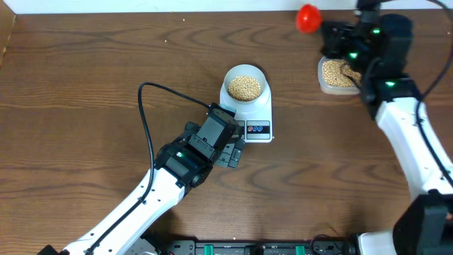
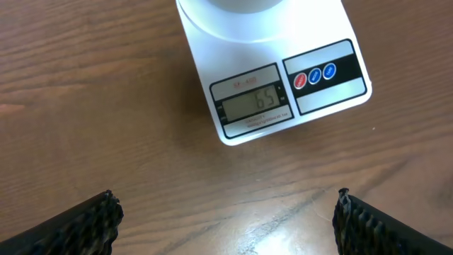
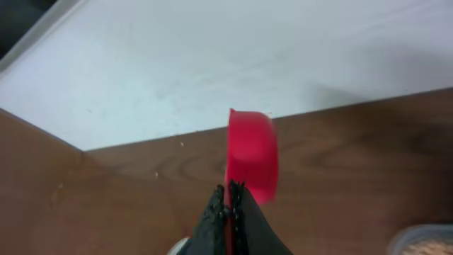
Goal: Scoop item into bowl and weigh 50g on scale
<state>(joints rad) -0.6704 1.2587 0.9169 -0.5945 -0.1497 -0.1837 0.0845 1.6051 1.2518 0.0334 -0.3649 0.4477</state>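
The pale bowl (image 1: 244, 82) full of tan beans (image 1: 245, 87) stands on the white scale (image 1: 257, 113). In the left wrist view the scale (image 2: 276, 78) shows a display (image 2: 255, 104) reading 65 and red and blue buttons. My left gripper (image 1: 232, 152) is open and empty just in front of the scale; its fingers (image 2: 226, 223) frame bare wood. My right gripper (image 1: 331, 32) is shut on the handle of a red scoop (image 1: 308, 18) at the back right, beside the clear tub of beans (image 1: 338, 75). The scoop (image 3: 252, 152) is held on edge.
A black cable (image 1: 152, 113) loops over the table left of the scale. The table's back edge meets a white surface (image 3: 212, 57) right behind the scoop. The tub's corner shows at the lower right of the right wrist view (image 3: 425, 241).
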